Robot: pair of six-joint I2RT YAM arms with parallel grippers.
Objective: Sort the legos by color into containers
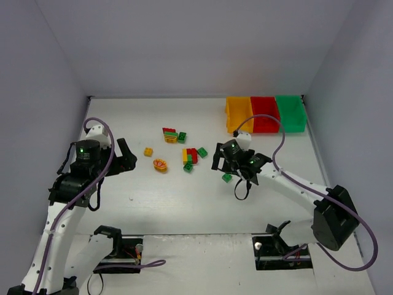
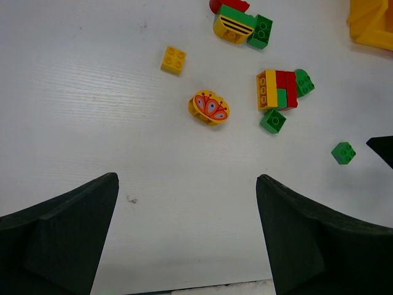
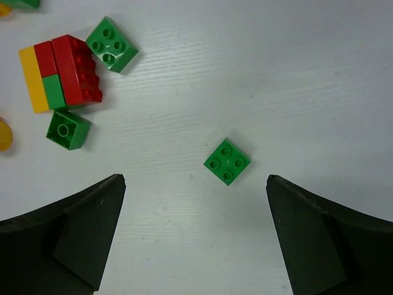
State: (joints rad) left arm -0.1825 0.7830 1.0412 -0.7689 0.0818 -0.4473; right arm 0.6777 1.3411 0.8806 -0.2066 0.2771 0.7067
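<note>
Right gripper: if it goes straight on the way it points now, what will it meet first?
Probably the single green brick, lying alone on the table just ahead, between its open fingers. Depth is unclear, so it could meet bare table first.

The right tool (image 3: 195, 184) is spread wide. The lone green brick (image 3: 227, 161) lies just ahead of the gap between its fingers, touching neither. Bare desk (image 3: 307, 80) surrounds that brick and runs on ahead and to the tool's right. Ahead-left stands the mixed stack (image 3: 58, 74), with a small green brick (image 3: 67, 129) just beside its near end and a far green brick (image 3: 112, 44) just beside its far corner, so gaps there are tight. The left tool (image 2: 187, 181), also spread wide, has bare desk straight ahead up to the round printed piece (image 2: 210, 107). A yellow brick (image 2: 174, 59) lies beyond, ahead-left, and further left the desk is free. The row of bins (image 1: 265, 126) closes the far end beyond the right tool.
</note>
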